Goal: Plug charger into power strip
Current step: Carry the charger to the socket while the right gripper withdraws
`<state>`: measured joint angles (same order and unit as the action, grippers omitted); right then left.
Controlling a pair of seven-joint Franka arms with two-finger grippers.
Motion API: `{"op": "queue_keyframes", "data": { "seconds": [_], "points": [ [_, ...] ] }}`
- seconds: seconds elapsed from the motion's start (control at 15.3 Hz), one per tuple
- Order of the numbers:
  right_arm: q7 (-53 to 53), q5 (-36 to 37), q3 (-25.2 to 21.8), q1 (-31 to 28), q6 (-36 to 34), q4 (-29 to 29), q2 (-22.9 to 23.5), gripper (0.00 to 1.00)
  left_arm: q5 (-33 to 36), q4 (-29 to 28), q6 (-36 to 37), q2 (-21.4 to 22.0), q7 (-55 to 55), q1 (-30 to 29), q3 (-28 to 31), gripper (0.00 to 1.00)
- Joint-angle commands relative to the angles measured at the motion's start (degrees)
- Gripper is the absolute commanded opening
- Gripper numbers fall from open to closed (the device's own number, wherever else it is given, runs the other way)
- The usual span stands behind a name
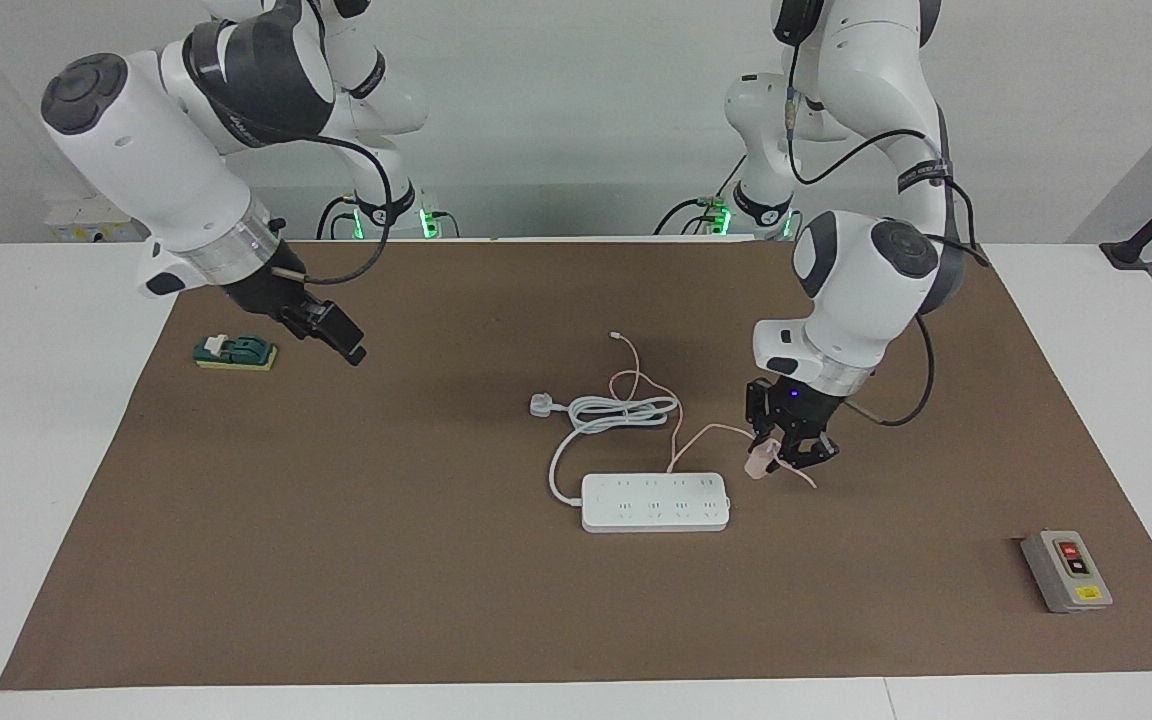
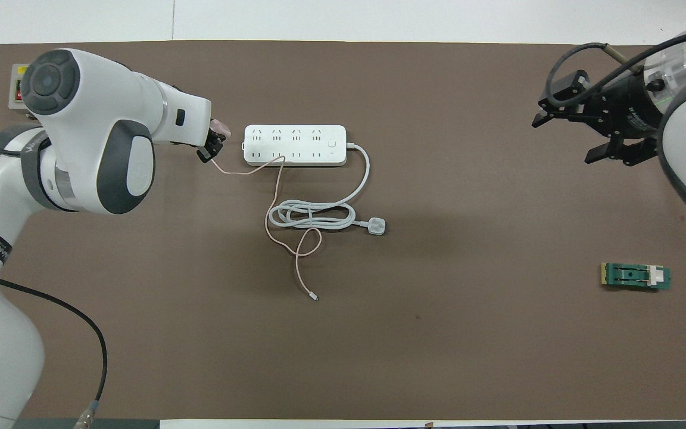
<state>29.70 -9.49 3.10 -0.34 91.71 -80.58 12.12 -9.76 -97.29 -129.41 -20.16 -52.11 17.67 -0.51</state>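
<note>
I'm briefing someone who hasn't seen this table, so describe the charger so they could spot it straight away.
Find the white power strip near the middle of the brown mat. Just off its end toward the left arm's side, the left gripper holds the charger, a small pale-pink cube. Its thin pink cable sets it apart from the thick white cord and white plug coiled nearby.

The light is bright and even, and it seems to come from above. The shadows on the brown mat (image 1: 336, 560) are soft; a weak one lies under the left gripper (image 1: 786, 455), below its jaws. The white bench (image 1: 26, 420) looks almost overexposed. Both views are sharp, with no clear blur or glare.
</note>
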Motion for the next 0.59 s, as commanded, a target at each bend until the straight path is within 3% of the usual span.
{"op": "queue_keyframes", "data": {
  "seconds": [0.0,0.26,0.52],
  "points": [
    [-11.6,3.7,0.6,-1.8,0.0,-4.1,-4.3,1.0,1.5,-1.7,-4.3,-1.4,-3.4,1.9,0.7,0.0],
    [-25.0,5.9,0.6,-3.2,-0.8,-9.7,-11.0,1.0,1.7,-1.8,-5.9,-2.3,-6.8,2.7,0.7,0.0],
    [-30.8,8.8,0.6,-3.3,-0.9,-14.6,-16.8,1.0,1.7,-3.2,-6.4,-2.2,-8.0,3.0,0.7,0.0]
  ]
}}
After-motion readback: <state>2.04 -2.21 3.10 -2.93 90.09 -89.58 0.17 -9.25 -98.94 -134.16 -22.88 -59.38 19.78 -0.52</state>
